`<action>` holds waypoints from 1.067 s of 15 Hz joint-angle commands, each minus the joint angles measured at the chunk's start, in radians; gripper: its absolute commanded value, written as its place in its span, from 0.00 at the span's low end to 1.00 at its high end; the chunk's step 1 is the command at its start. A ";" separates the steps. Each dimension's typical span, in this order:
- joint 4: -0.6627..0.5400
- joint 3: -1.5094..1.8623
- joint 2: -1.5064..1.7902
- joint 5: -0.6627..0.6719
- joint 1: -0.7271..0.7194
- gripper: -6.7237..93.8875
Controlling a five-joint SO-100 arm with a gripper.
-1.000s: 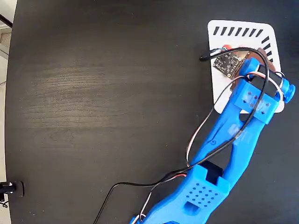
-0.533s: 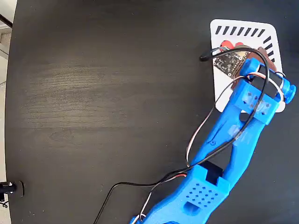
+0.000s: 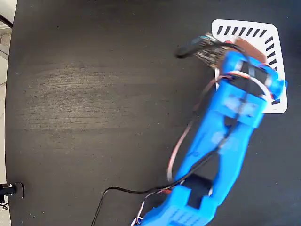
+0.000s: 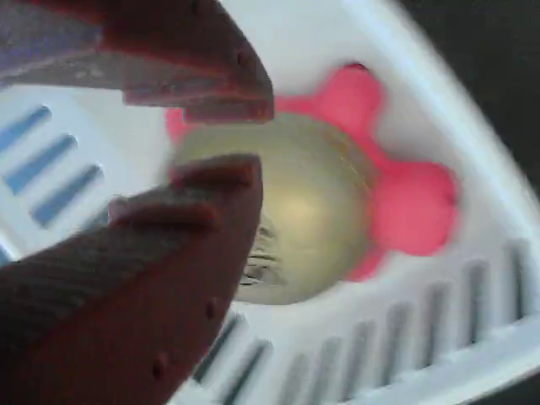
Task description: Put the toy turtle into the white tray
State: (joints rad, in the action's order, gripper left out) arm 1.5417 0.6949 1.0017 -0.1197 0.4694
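The toy turtle point(image 4: 312, 202), with its gold domed shell and red-pink feet, lies inside the white tray point(image 4: 287, 34) near a corner, beside the slot stripes. In the wrist view my gripper point(image 4: 221, 142) hovers just above the shell. Its two dark red fingers stand a little apart with nothing between them, so it is open. In the fixed view the blue arm reaches over the white tray point(image 3: 244, 23) at the top right. The gripper point(image 3: 240, 47) is blurred there, and the wrist hides the turtle.
A black wooden table point(image 3: 103, 94) fills the fixed view, with its left edge along the picture's left side. Black and white cables point(image 3: 188, 127) hang along the arm. A small black fitting point(image 3: 10, 189) sits at the lower left edge.
The arm has swung to the left and is blurred by motion. Its wrist camera board now juts past the tray's left rim. The tray has stayed in place.
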 commanded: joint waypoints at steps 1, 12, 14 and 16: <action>-0.147 0.192 0.311 -0.051 -0.101 0.06; -0.739 1.528 1.253 -0.020 -0.548 0.06; -0.821 1.790 1.448 0.012 -0.565 0.06; -0.810 1.957 1.615 0.015 -0.565 0.06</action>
State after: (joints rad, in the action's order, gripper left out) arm 0.7409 2.5986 2.4390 -0.1012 -0.0813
